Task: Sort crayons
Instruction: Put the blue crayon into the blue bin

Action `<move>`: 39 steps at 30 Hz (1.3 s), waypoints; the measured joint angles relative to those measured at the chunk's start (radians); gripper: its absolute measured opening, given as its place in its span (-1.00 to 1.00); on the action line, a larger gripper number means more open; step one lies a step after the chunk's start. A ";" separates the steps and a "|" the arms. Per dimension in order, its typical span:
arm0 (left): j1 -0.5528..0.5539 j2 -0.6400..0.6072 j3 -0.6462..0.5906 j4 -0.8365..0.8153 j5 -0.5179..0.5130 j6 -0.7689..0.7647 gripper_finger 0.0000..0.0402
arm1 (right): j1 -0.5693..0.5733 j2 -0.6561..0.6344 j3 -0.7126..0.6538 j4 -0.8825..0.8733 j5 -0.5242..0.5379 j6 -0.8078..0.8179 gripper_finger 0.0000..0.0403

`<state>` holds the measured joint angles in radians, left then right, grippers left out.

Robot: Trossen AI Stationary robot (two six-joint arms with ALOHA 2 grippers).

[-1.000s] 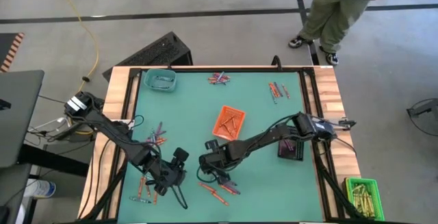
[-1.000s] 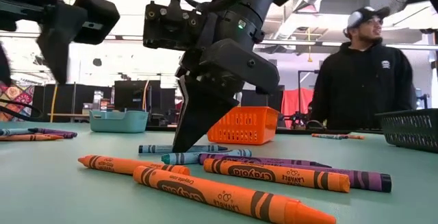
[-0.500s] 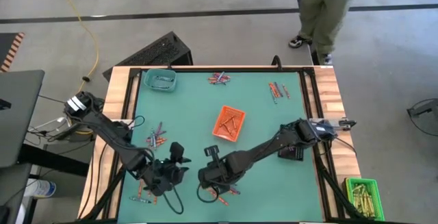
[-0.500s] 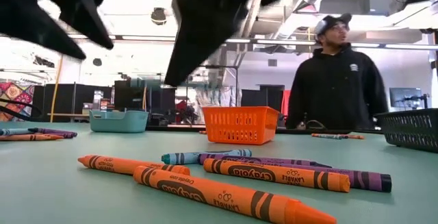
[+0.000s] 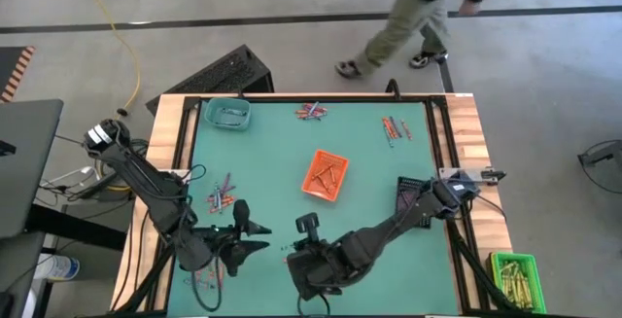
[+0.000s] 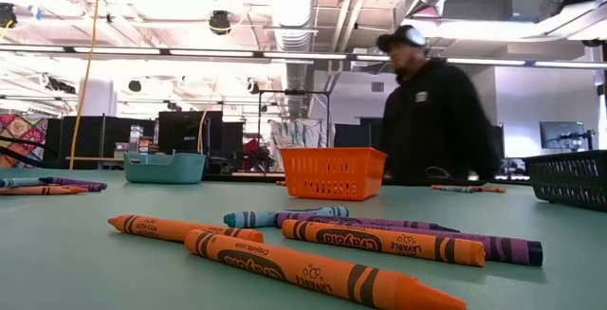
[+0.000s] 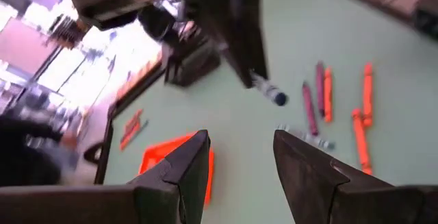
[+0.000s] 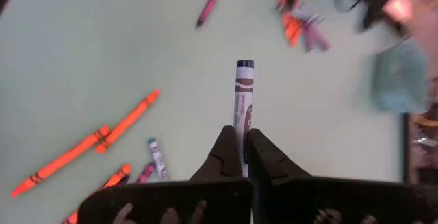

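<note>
From above, the right gripper (image 5: 313, 258) hangs over the near middle of the green table (image 5: 369, 177), with the left gripper (image 5: 255, 232) just to its left. An orange tray (image 5: 325, 175) sits mid-table with a few sticks in it, a teal tray (image 5: 227, 114) stands at the far left corner and a dark tray (image 5: 412, 201) at the right. Loose crayons (image 5: 311, 112) lie in small heaps at the far edge, far right and left side, so most sorting looks undone

At table height, orange crayons (image 6: 313, 272), a blue one and a purple one lie unsorted in the near foreground; a person (image 6: 432, 111) passes behind the table

The left wrist view shows the left gripper (image 7: 239, 157) spread open and empty above scattered crayons (image 7: 327, 99)

The right wrist view shows the right gripper (image 8: 241, 154) clamped on a blue crayon (image 8: 243, 104), lifted over the table, not yet delivered to a tray
</note>
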<state>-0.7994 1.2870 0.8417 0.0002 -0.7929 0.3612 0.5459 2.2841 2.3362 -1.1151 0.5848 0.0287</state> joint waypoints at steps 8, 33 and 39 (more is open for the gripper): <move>0.001 -0.008 0.000 0.206 0.108 0.177 -0.24 | 0.051 -0.038 0.011 0.094 0.111 -0.088 -1.00; 0.017 0.009 0.000 0.492 0.418 0.465 -0.40 | 0.100 -0.054 0.012 0.481 0.121 -0.403 -1.00; 0.021 0.009 0.000 0.500 0.471 0.482 -0.69 | 0.098 -0.055 0.012 0.513 0.098 -0.431 -1.00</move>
<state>-0.7788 1.2961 0.8417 0.5000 -0.3224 0.8433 0.6442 2.2295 2.3478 -0.6025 0.6831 -0.4019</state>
